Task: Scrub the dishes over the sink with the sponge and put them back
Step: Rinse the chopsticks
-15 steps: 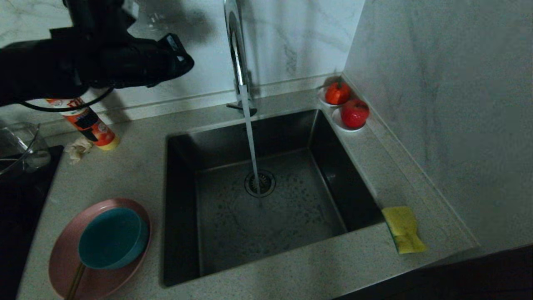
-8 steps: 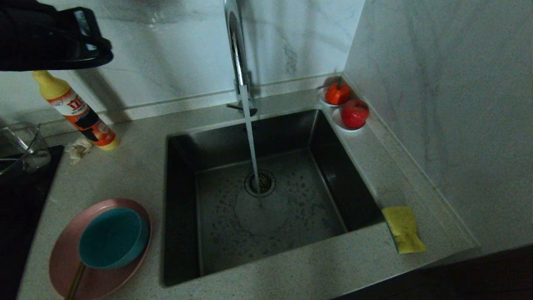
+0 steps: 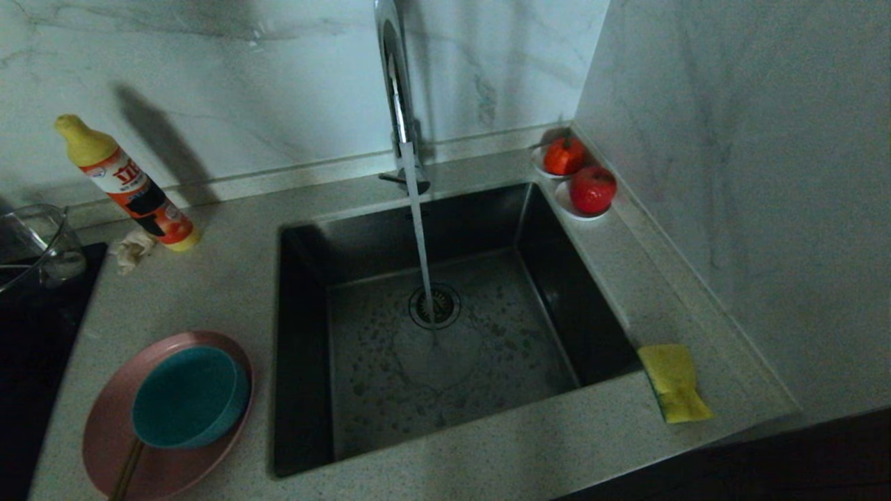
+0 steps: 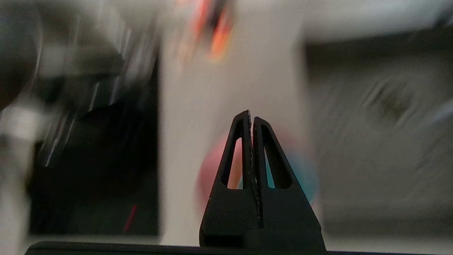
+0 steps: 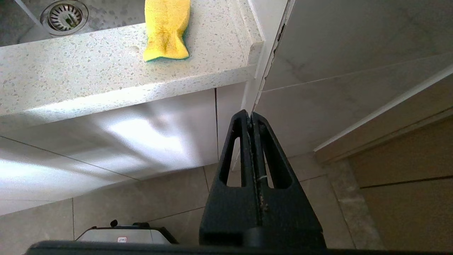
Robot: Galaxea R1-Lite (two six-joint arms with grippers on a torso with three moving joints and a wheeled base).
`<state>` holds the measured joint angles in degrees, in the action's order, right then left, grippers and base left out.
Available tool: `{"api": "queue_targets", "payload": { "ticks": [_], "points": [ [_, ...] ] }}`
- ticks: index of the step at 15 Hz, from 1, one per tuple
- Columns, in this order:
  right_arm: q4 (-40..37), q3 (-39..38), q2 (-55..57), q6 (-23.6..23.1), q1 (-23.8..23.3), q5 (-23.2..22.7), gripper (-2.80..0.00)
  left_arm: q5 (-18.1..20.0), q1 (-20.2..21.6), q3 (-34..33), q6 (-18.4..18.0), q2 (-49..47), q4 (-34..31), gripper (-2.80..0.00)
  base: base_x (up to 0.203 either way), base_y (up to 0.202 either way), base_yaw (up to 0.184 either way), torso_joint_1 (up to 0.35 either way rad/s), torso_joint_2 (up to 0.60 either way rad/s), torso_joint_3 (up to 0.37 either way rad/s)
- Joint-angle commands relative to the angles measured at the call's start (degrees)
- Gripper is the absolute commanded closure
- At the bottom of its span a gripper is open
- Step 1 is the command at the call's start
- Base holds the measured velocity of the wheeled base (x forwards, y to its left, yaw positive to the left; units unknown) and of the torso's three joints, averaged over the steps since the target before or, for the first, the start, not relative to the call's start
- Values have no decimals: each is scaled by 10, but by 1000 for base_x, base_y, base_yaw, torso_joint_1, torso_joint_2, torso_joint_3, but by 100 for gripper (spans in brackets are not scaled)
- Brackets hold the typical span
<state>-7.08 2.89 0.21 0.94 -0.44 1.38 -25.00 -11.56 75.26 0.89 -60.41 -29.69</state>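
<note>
Swung my left gripper off the faucet side, jaws pinched empty, matte pink plate and teal bowl just beyond its tips, so I'd say opening up to grab one is next.

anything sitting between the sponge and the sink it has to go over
Nothing visible. The sponge lies on the counter at the sink's near right corner, touching its rim, with only bare counter around it. Water runs from the faucet into the basin.
</note>
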Motion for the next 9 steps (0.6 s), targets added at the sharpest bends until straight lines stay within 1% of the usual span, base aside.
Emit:
{"api": "queue_targets", "payload": {
  "ticks": [1,2,4,5,6,7,8,9],
  "points": [
    [0,0,0,0,0,0,0,-12,24,-83,23,81,-79,0,0,0,0,0,0,0],
    [0,0,0,0,0,0,0,-14,31,-117,39,97,-96,0,0,0,0,0,0,0],
    [0,0,0,0,0,0,0,-11,36,-176,55,137,-119,0,0,0,0,0,0,0],
    [0,0,0,0,0,0,0,-2,47,-203,56,145,-126,0,0,0,0,0,0,0],
    [0,0,0,0,0,0,0,17,79,-215,54,150,-127,0,0,0,0,0,0,0],
    [0,0,0,0,0,0,0,66,125,-227,52,152,-129,0,0,0,0,0,0,0],
    [0,0,0,0,0,0,0,137,166,-236,51,153,-131,0,0,0,0,0,0,0],
    [0,0,0,0,0,0,0,188,195,-248,48,149,-134,0,0,0,0,0,0,0]
  ]
}}
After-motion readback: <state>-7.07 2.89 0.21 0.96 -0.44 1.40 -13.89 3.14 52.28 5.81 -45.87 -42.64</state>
